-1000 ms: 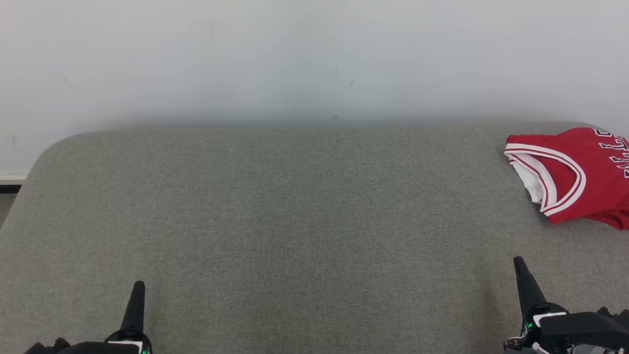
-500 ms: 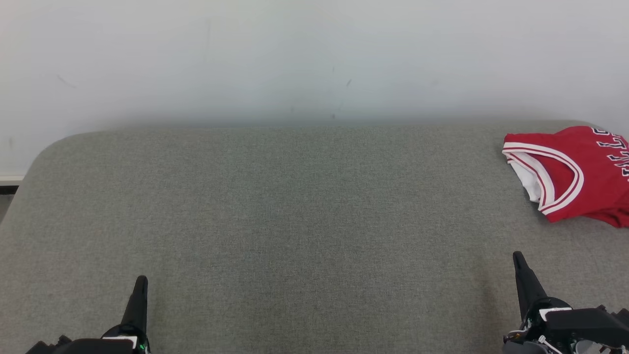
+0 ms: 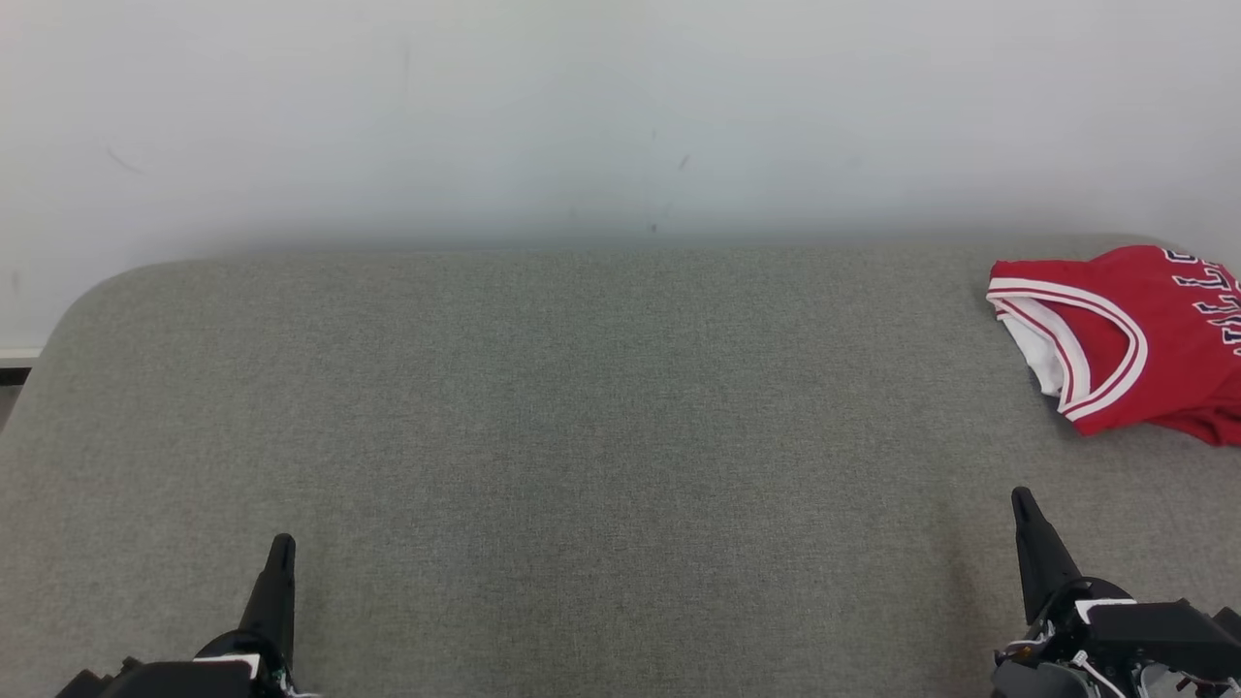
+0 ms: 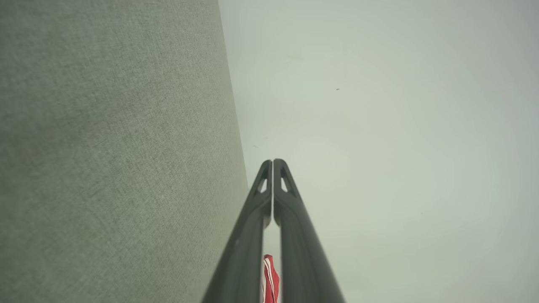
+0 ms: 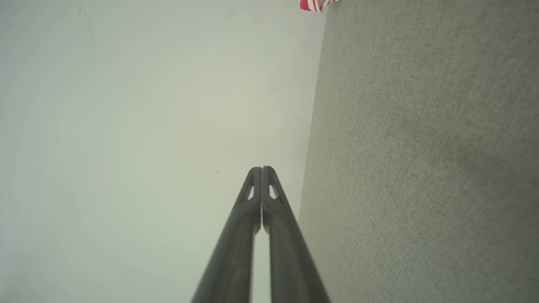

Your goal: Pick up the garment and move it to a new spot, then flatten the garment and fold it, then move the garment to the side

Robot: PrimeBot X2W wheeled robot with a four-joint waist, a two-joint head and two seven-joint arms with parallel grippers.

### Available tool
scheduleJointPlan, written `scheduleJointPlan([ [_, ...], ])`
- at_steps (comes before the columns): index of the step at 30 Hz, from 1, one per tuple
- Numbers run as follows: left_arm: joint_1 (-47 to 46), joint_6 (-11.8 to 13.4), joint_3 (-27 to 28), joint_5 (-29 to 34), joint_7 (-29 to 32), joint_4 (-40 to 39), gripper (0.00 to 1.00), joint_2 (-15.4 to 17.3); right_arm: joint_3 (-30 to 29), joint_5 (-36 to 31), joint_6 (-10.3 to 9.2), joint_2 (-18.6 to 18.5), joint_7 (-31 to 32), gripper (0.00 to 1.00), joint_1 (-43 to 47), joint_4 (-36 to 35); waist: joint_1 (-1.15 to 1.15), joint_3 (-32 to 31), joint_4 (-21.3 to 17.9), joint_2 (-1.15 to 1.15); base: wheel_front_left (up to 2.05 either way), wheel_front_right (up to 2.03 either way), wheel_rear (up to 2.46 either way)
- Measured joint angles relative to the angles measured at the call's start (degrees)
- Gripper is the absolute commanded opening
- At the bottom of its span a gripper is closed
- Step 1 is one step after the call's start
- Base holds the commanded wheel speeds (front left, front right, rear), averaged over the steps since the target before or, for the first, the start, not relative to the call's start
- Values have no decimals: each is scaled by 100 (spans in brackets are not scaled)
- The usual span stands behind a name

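So the garment, a red jersey with red-and-white striped trim and some lettering on it, is lying a bit rumpled at the far right corner of the grey fabric surface. Its right part runs off the edge of the head view, so I can't tell how far it goes. One trimmed opening faces left with a bit of white showing inside it, and nothing is on top of it or touching it. The right pincer is the closer one. It sits at the lower right of the head view, fingers pointing up and slightly left, and the garment is ahead of it and a little to the right, clearly apart from the tip with bare grey fabric between. The left pincer is way over at the lower left, well apart from the garment, with pretty much the whole width of the surface between them. Both are pinched closed with nothing in them. In the left wrist view the left pincer has its two dark fingers meeting at the tips, and a red sliver of the garment peeks through the slit lower down, off in the background. Same deal in the right wrist view: the right pincer has its tips pressed together, and the garment is a small red-and-white scrap at the top edge. Behind the surface is a plain pale wall with a few faint marks.
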Motion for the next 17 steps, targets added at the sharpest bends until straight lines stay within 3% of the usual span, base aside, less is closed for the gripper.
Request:
scheduleJointPlan([
  [17,-19,-4,7,-149,46,2,0,-7,-10,149,0,7,24,0,-21,9,0,3,-8,0,0,0,0],
])
